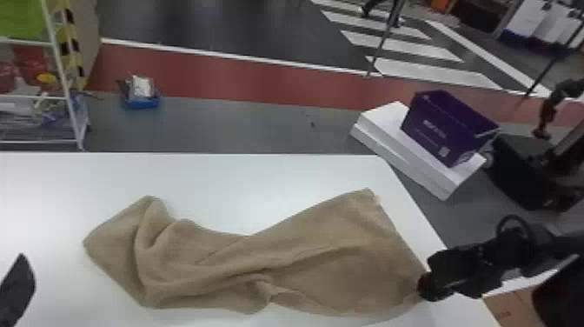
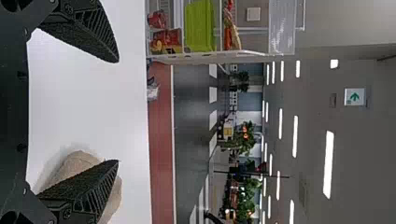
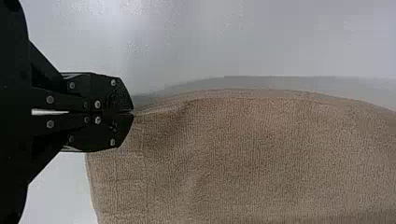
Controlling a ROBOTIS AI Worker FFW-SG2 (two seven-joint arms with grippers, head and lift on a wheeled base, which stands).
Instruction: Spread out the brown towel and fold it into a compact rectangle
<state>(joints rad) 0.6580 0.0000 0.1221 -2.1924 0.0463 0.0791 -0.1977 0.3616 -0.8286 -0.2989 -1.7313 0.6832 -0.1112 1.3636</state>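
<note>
Left gripper, brown towel in right gripper, lettered purple box

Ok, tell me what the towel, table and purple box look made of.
The brown towel looks like matte woven cotton or a blend, going by its fine ribbed nap and soft folds. The white table seems smooth, faintly glossy laminate or plastic: it catches a pale glare. The purple box is probably printed cardboard, from its flat, straight-edged panels.
</note>
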